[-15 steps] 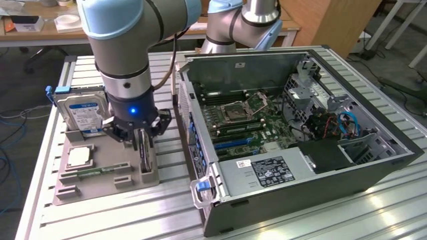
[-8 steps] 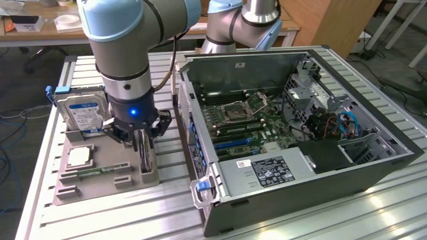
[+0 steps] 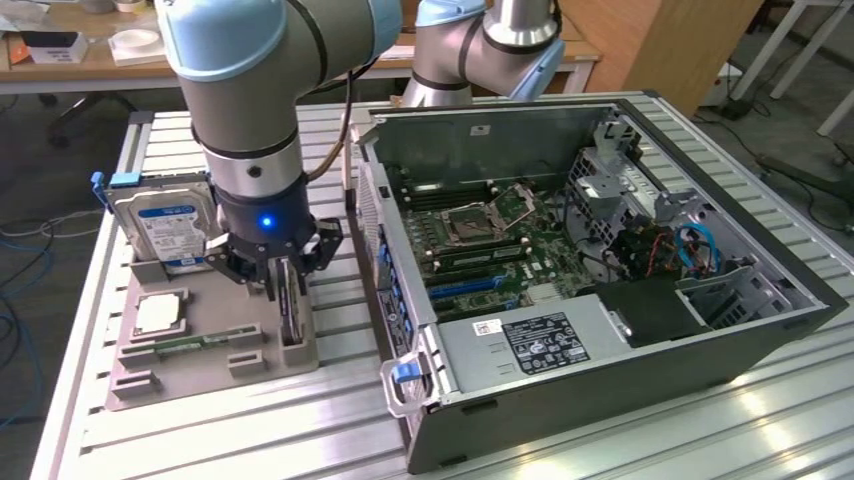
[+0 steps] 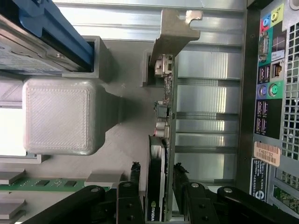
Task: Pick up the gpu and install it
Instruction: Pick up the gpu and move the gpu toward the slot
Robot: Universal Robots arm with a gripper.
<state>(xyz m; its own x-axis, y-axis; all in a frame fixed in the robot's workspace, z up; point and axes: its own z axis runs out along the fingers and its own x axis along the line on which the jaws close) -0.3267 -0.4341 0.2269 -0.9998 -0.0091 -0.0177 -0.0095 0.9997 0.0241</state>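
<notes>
The gpu stands on edge in a slot of the grey holder tray, dark and thin, beside the open computer case. My gripper hangs straight down over it. In the wrist view the gpu runs edge-on, its silver end bracket at the far end and a black block at the near end. My gripper is open, and its black fingers straddle the card with a small gap on each side.
A silver hard drive with a blue-white label stands in the tray beside my wrist. A processor and a green memory stick lie in the tray. The case's rear port panel is close by. The motherboard lies exposed inside.
</notes>
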